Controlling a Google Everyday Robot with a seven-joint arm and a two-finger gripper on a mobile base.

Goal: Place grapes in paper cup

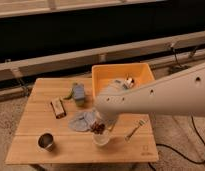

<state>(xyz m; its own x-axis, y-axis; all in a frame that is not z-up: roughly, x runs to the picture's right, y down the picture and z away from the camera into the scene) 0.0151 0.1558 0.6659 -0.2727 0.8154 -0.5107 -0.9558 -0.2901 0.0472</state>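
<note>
The grapes (98, 127), a small dark red-purple bunch, hang at the end of my gripper (99, 124), right above the rim of the white paper cup (101, 138). The cup stands upright near the front middle of the wooden table (71, 152). My gripper is shut on the grapes. The large white arm (156, 97) reaches in from the right and hides most of the gripper's body. The lower end of the bunch is at or just inside the cup's mouth.
A dark metal cup (45, 141) stands front left. A grey cloth (80, 120) lies left of the paper cup. A brown bar (58, 107) and a blue-green pack (78, 92) lie further back. An orange bin (121, 74) sits at the back right, a fork (135, 129) on the right.
</note>
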